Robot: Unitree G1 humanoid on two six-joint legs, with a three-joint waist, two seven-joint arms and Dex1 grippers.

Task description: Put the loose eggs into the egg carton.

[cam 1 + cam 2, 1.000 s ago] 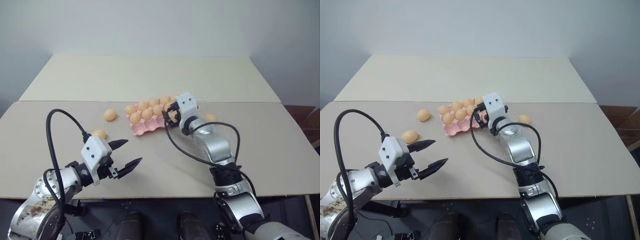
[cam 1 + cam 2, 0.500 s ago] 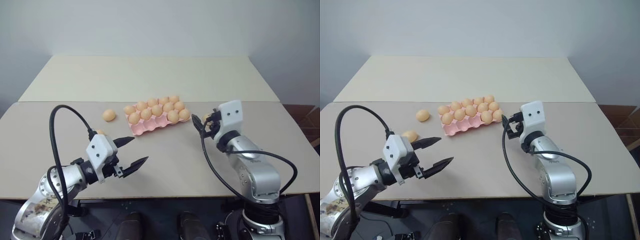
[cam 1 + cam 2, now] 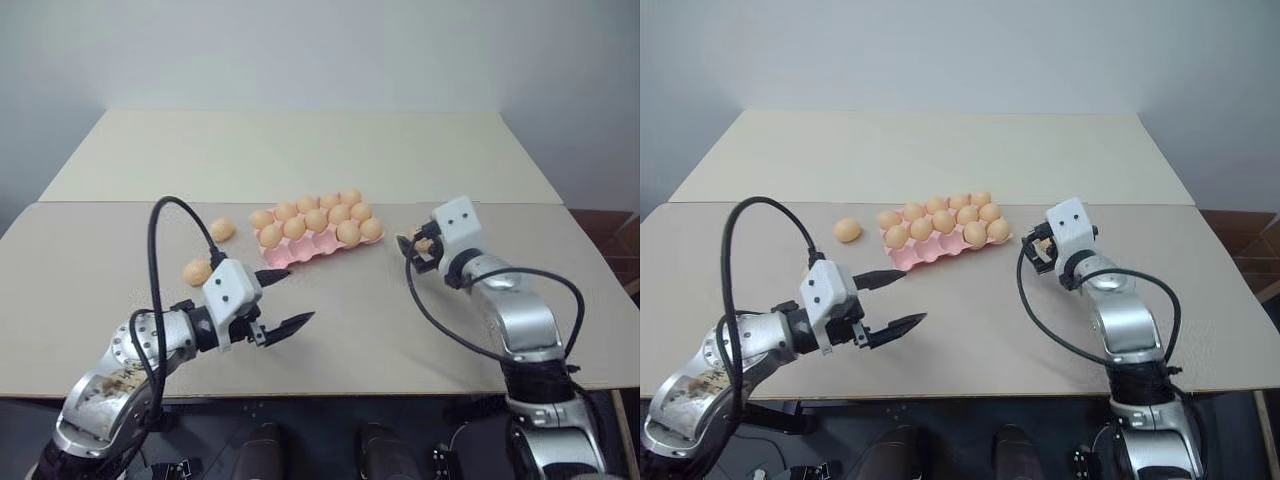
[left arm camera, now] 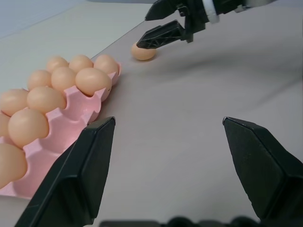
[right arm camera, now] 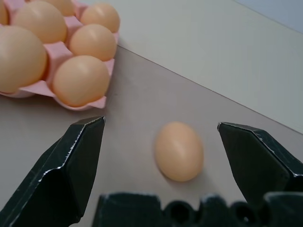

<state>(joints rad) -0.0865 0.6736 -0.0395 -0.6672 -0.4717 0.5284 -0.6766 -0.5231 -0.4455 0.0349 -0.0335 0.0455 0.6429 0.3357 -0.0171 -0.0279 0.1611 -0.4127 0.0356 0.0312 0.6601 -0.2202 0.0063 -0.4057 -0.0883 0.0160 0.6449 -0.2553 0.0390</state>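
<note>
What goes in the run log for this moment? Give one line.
right gripper: open, lined up on loose egg | left gripper: open, empty | egg carton: two loose eggs at its left

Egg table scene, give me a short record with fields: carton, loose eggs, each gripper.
egg carton: pink tray mid-table, twelve eggs seated, empty cups at its near left end
loose eggs: three on the table; two left of the carton, far one and near one; one right of it
right gripper: open, fingers either side of the right-hand egg, not closed on it
left gripper: open, empty, in front of the carton
</note>
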